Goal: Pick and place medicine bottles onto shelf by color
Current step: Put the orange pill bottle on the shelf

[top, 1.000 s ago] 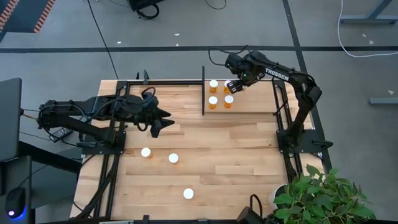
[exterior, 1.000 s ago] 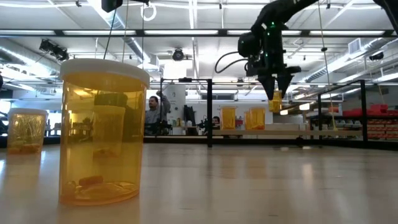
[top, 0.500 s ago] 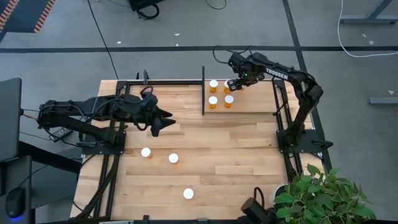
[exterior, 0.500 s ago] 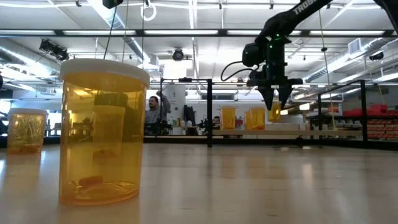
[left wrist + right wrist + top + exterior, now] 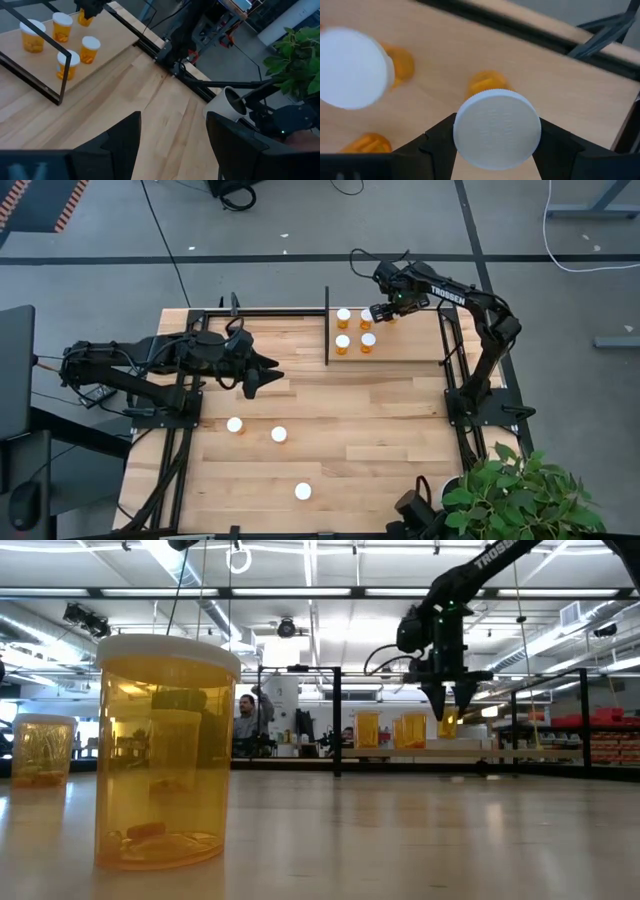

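My right gripper [image 5: 386, 310] is shut on a medicine bottle [image 5: 447, 722], orange with a white cap, low over the shelf [image 5: 410, 345] at the table's far right. Several more medicine bottles stand upright on the shelf's left part [image 5: 343, 315] [image 5: 368, 340]. Three others stand on the planked tabletop [image 5: 235, 424] [image 5: 279, 434] [image 5: 303, 491]; one of them looms close in the low view [image 5: 165, 750]. My left gripper [image 5: 262, 375] hovers open over the table's left half with nothing between its fingers [image 5: 120, 145]. My right gripper pinches the bottle's round white cap [image 5: 497, 127] between its two fingers [image 5: 437, 142], one on either side of the rim. The fingers come from above, pointing down. The bottle hangs upright below them, its orange body [image 5: 447, 725] just above the shelf.
Thin black bars [image 5: 327, 325] edge the shelf, with an upright frame on its left side. A potted plant [image 5: 510, 490] stands at the table's near right corner. A person [image 5: 243, 720] shows in the room beyond the table. Bare shelf lies right of the standing bottles.
My right gripper has carried the bottle a little toward the table's right edge and sunk lower over the shelf, still shut on the cap. The bottle stays upright.
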Robot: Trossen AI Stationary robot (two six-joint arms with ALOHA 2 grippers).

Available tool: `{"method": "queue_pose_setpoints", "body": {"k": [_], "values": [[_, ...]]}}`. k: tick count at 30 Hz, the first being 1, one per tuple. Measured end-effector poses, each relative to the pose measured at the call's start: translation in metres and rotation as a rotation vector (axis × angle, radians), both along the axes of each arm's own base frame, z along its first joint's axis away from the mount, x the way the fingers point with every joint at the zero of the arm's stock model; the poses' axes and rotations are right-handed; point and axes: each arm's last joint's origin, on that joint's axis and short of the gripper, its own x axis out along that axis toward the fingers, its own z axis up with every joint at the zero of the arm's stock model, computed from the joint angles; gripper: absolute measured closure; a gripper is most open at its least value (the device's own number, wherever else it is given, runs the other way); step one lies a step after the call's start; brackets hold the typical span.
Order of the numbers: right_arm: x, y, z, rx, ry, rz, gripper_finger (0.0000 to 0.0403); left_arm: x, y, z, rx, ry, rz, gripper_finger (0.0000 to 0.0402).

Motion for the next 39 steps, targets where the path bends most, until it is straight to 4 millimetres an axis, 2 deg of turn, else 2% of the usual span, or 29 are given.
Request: {"method": "queue_pose_setpoints", "body": {"k": [7, 17, 39], "values": [[-0.003, 0.004, -0.019, 0.024, 0.017, -0.009, 0.0177, 0.0, 0.0, 0.0, -0.02, -0.001, 0.007, 0.0171], [0.001, 0.001, -0.019, 0.013, -0.045, -0.019, 0.0177, 0.0, -0.003, 0.0, -0.019, 0.001, -0.005, 0.0171], [-0.001, 0.003, -0.019, 0.039, -0.022, -0.018, 0.0177, 0.0, -0.003, 0.0, -0.024, 0.001, -0.003, 0.0171]]}}
